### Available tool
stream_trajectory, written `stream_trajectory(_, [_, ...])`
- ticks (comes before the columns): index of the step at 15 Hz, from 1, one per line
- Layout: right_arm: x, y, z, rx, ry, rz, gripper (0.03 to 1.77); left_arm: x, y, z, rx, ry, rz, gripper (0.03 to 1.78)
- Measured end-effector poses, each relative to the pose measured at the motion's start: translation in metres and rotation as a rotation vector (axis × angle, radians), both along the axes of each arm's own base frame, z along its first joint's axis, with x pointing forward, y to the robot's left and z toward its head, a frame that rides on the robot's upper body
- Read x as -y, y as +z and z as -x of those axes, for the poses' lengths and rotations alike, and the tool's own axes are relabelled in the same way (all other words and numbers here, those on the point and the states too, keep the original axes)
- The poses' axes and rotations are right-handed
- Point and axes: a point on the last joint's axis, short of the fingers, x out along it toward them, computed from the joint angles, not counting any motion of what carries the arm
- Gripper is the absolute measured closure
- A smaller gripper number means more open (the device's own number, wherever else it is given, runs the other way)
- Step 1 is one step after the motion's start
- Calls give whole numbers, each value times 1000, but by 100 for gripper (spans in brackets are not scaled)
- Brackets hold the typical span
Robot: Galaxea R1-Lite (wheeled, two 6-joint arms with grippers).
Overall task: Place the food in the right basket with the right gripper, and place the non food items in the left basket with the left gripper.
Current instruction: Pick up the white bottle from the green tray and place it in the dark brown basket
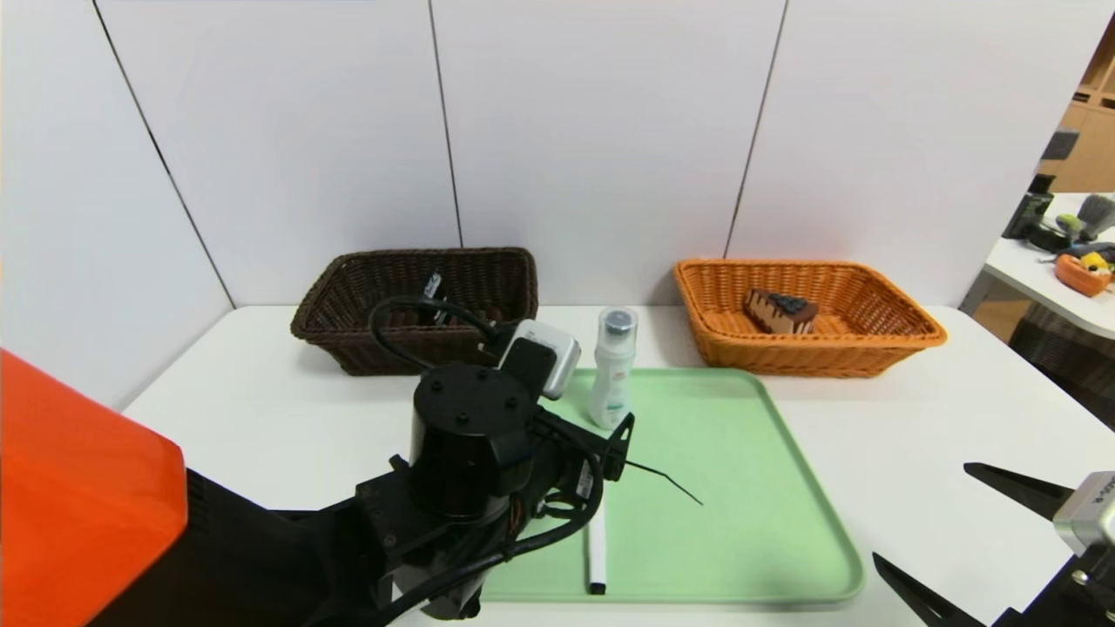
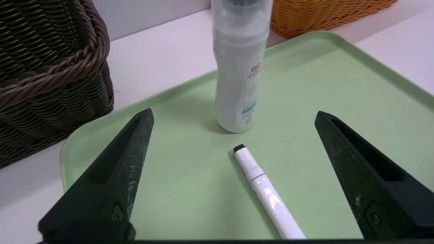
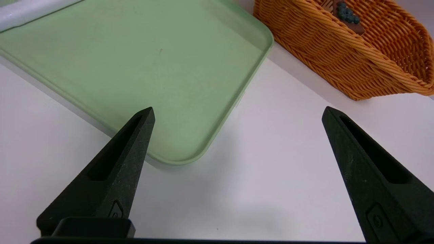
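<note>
End effector, left (image 2: 234,110): spread wide, nothing held, over tray (image 1: 714,488). We see marker (image 2: 271,196) lying on tray, long axis running between jaws; we judge left nearer than right end effector (image 3: 238,107), parked empty beside tray.

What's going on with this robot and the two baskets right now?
Nothing is being held. The left hand is open above the green tray, where a bottle stands upright and a white marker lies. The open right hand waits off the tray's right side. A cake slice sits in the orange basket, and a dark item is in the brown basket.
</note>
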Motion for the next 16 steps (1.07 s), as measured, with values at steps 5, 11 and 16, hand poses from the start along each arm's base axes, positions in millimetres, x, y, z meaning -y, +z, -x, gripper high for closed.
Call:
stream_trajectory(5, [0,0,1,4,0,-2,10,10,-7,-7,-6,2,-5,12])
stream_trajectory(11, [1,0,2,8,3,-2,10,25,-10,-19,3,3,10,12])
stream_trajectory(16, [2,0,3,11,3,-3,10,36,-16,-29,7,6,12,12])
